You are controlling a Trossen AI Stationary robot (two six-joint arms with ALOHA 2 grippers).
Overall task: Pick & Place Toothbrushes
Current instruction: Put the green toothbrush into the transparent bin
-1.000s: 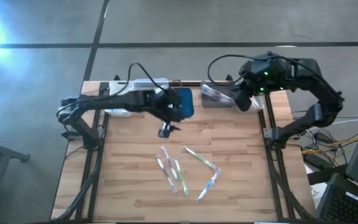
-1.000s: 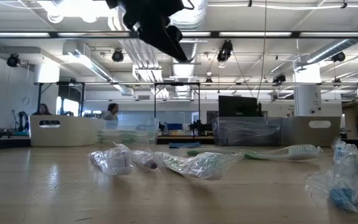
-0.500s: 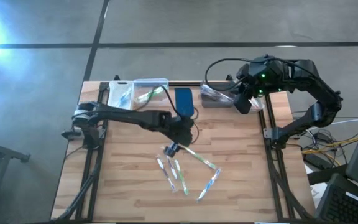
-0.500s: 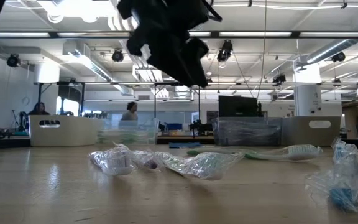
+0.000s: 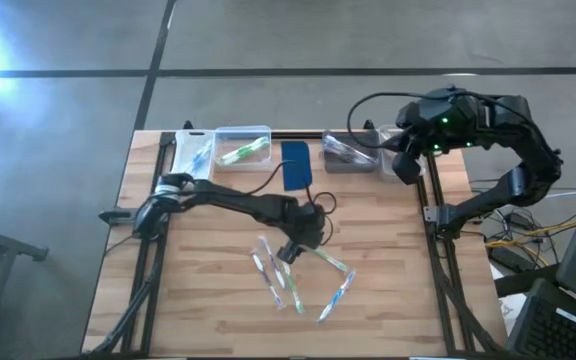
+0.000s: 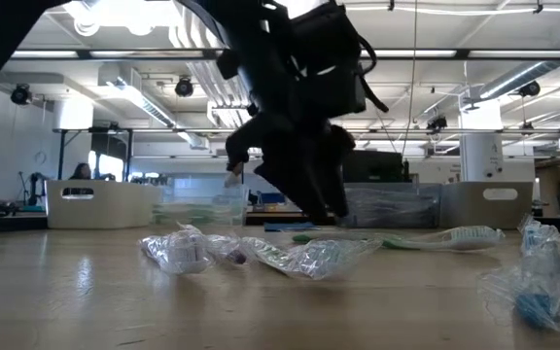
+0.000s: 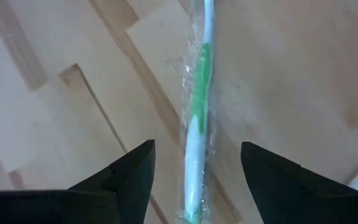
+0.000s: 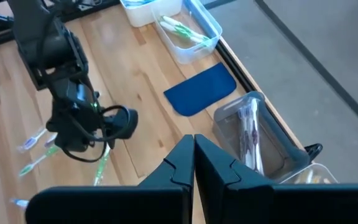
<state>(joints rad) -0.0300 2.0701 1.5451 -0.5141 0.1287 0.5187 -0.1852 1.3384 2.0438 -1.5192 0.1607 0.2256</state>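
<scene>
Several toothbrushes in clear wrappers lie loose on the wooden table near its middle (image 5: 286,280). One of them, a green-and-white toothbrush (image 7: 196,124), lies slanted at the group's right (image 5: 325,260). My left gripper (image 5: 293,248) hangs open just above the far-left end of this toothbrush. A finger stands on either side of it in the left wrist view (image 7: 197,149), and neither touches it. In the low view the left gripper (image 6: 321,206) is close above the table. My right gripper (image 5: 405,166) is shut and held high over the far right bins, with nothing in it (image 8: 193,152).
Along the far edge stand a white bin (image 5: 194,155), a clear bin (image 5: 242,147) with green toothbrushes, a dark blue pad (image 5: 296,165) and a grey bin (image 5: 349,153) with toothbrushes. The near edge of the table is bare wood (image 5: 198,310).
My left gripper has come from beside the blue pad toward the table's near edge and right, sinking steeply until it straddles the green toothbrush's end, open throughout. My right gripper has shifted slightly toward the right edge. The toothbrushes have not moved.
</scene>
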